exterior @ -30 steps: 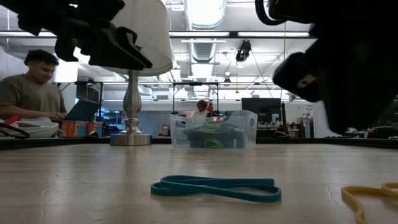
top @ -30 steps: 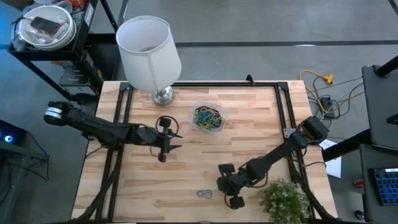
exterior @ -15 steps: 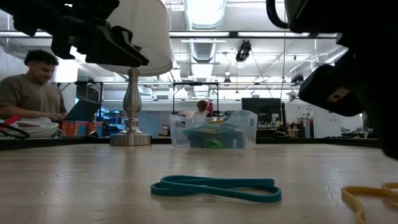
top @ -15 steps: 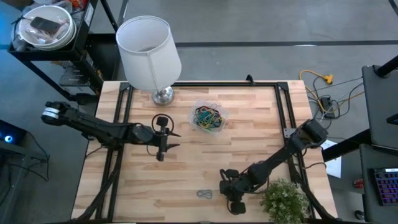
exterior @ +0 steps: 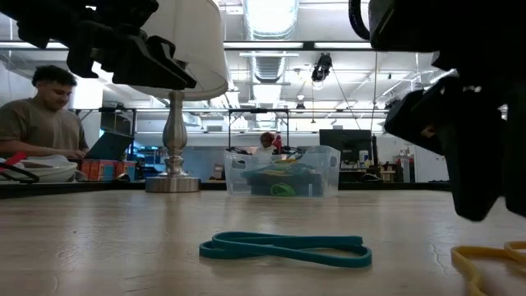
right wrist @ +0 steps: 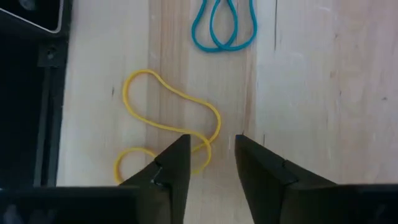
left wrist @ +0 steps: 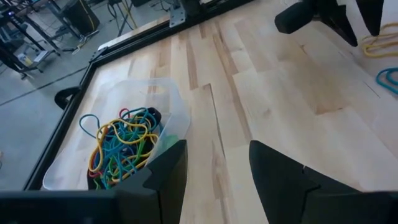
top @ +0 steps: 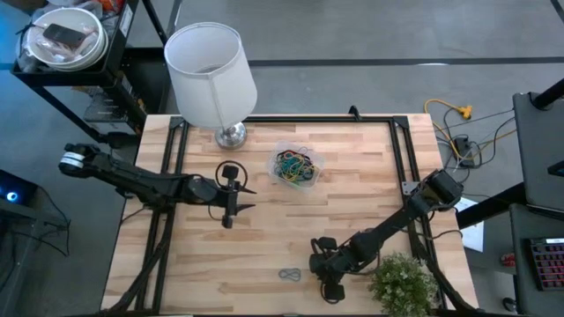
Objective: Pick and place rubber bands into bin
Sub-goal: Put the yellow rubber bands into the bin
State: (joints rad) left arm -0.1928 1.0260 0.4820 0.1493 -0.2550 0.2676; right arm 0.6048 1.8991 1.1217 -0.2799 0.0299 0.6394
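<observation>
The clear bin (top: pixel 296 167) stands mid-table, toward the far side, holding a tangle of coloured rubber bands (left wrist: pixel 121 146). A teal band (top: pixel 290 275) lies flat near the table's near edge, twisted into a figure of eight (right wrist: pixel 224 28). A yellow band (right wrist: pixel 168 124) lies beside it, directly under my right gripper (right wrist: pixel 211 162). That gripper is open and points down, hovering just above the wood (exterior: pixel 477 164). My left gripper (top: pixel 231 211) is open and held above the table, left of the bin (left wrist: pixel 118 143).
A white lamp (top: pixel 211 70) stands at the far edge, left of the bin. A small green plant (top: pixel 401 282) sits at the near right corner, close to my right arm. A person (exterior: pixel 41 115) sits behind the table in the room beyond.
My right gripper has moved toward the table's near edge and sunk lower, coming over the yellow band. The bands and the bin have stayed where they were.
</observation>
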